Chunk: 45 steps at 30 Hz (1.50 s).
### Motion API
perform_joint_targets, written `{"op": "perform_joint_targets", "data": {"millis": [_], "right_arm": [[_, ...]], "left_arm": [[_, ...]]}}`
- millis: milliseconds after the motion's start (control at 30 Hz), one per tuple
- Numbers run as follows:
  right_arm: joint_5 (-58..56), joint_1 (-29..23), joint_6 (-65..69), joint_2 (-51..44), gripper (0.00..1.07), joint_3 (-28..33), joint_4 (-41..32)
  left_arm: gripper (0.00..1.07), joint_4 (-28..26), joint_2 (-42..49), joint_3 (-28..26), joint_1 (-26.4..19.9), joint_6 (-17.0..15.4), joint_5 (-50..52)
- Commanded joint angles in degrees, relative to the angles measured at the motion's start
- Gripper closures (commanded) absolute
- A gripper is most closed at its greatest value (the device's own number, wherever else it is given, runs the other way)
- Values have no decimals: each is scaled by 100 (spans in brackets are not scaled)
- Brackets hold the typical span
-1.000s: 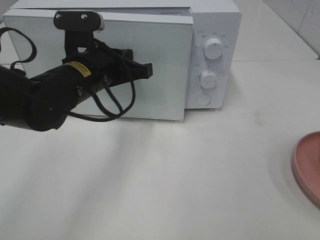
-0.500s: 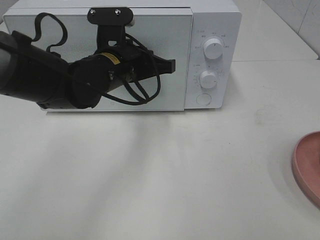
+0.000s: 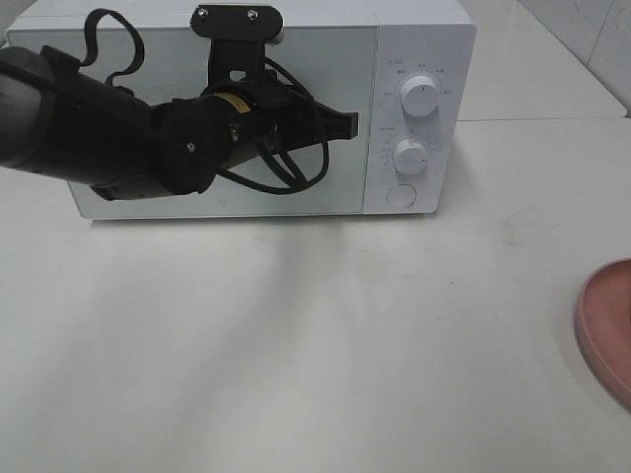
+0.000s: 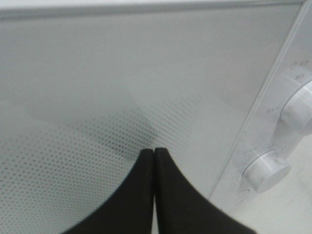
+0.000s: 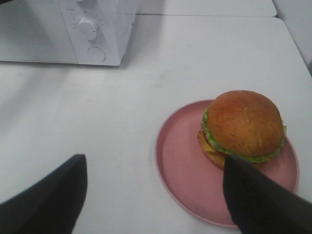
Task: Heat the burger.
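The burger [image 5: 243, 124], with a glossy brown bun and green lettuce, sits on the pink plate [image 5: 180, 165] at the table's right side. Only the plate's rim [image 3: 606, 325] shows in the high view; the burger is out of that view. My right gripper [image 5: 153, 165] is open, its black fingers [image 5: 53, 195] wide apart on the near side of the plate, holding nothing. The white microwave [image 3: 419, 39] stands at the back with its door [image 3: 325, 192] flush shut. My left gripper [image 3: 350, 123] is shut, fingertips [image 4: 154, 152] pressed together against the door's right part.
Two white knobs [image 3: 421, 97] [image 3: 409, 156] and a round button [image 3: 401, 195] sit on the microwave's right panel. The left arm [image 3: 108, 138] with its looped cable spans the door front. White tabletop [image 3: 315, 345] lies between the microwave and the plate.
The microwave door has swung from ajar to fully shut. My left gripper, shut, moved right and toward the microwave with it. The plate has not moved.
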<state>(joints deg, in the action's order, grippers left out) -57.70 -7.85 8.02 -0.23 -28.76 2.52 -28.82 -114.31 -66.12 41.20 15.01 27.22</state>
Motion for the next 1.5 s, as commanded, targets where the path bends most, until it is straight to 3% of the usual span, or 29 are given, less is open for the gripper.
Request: {"op": "perform_joint_targets", "data": {"millis": [33,167,300,333,367,400,433,467,500,533,567,800,967,1000,1067,1100,1133,1167,1233,1267,1300,1333,1367,1400,1433,1467,1500], "right_arm": [[63,17,-69,-160,32,17,11],[63,17,-69,-160,32,17,11],[63,17,-69,-160,32,17,11],[63,17,-69,-160,32,17,11],[63,17,-69,-160,32,17,11],[63,17,-69,-160,32,17,11],[63,17,-69,-160,32,17,11],[63,17,-69,-160,32,17,11],[63,17,-69,-160,32,17,11],[63,17,-69,-160,32,17,11],[63,17,-69,-160,32,17,11],[63,17,-69,-160,32,17,11],[63,17,-69,-160,32,17,17],[63,17,-69,-160,32,17,17],[63,17,-69,-160,32,17,17],[63,17,-69,-160,32,17,17],[63,17,-69,-160,32,17,17],[63,17,-69,-160,32,17,17],[63,17,-69,-160,32,17,17],[63,17,-69,-160,32,17,17],[63,17,-69,-160,32,17,17],[63,17,-69,-160,32,17,17],[63,17,-69,-160,32,17,17],[63,17,-69,-160,32,17,17],[63,17,-69,-160,32,17,17],[63,17,-69,-160,32,17,17],[63,17,-69,-160,32,17,17]], "left_arm": [[107,-241,246,0,-103,86,-126],[107,-246,584,418,-11,143,-579],[92,-246,940,911,29,206,-1192],[76,-246,1123,1140,29,206,-1558],[76,-246,1123,1140,29,206,-1558],[55,-246,1283,1306,29,206,-1931],[55,-246,1283,1306,29,206,-1931],[44,-246,1341,1369,29,206,-2091],[18,-246,1444,1478,29,206,-2504],[18,-246,1444,1478,29,206,-2504],[5,-223,1507,1536,29,206,-2962],[5,178,1719,1536,11,206,-4418],[6,848,2051,1536,11,206,-5455],[6,1232,2246,1536,11,109,-5879],[6,1415,2326,1536,11,6,-6079],[6,1782,2544,1536,11,-361,-6388],[6,1782,2544,1536,11,-361,-6388],[6,2154,2750,1536,11,-728,-6692],[6,2349,2859,1536,11,-877,-6824],[6,2807,3065,1536,11,-1329,-7128],[6,2807,3065,1536,11,-1329,-7128],[6,3249,3237,1536,11,-1765,-7431],[6,3415,3312,1536,11,-1960,-7603],[6,3415,3312,1536,11,-1960,-7603],[6,3747,3466,1536,11,-2389,-7901],[6,3747,3466,1536,11,-2389,-7901],[6,4051,3604,1536,-23,-2727,-8176]]}}
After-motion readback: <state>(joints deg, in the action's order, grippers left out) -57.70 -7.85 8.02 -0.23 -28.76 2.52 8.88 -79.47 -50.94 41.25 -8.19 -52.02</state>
